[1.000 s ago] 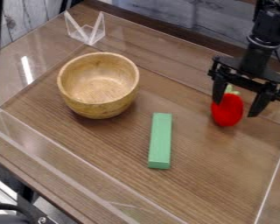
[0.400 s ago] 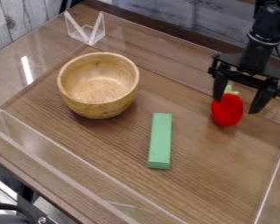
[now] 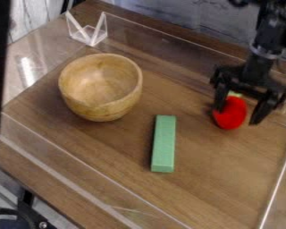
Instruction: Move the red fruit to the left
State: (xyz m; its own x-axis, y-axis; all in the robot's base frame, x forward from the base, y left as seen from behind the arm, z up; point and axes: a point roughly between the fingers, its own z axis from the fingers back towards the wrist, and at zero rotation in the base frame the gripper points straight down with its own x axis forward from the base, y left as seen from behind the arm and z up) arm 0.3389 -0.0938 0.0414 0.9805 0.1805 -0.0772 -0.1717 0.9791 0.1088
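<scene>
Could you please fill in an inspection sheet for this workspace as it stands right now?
Surface: wooden table with clear walls around it.
Job's things: red fruit at the right, resting on the table.
Clutter: wooden bowl at the left; green block lying flat at the middle.
Grippers: gripper open, pointing down, fingers either side of the red fruit; no grip visible.
Cables: black cable at the bottom left corner.
Surroundings: clear folded item at the back left corner.

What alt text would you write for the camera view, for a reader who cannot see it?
A robot gripper with open jaws points down around a small red fruit at the right of a wooden table. A wooden bowl stands at the left, and a long flat green block lies between them, nearer the camera.
</scene>
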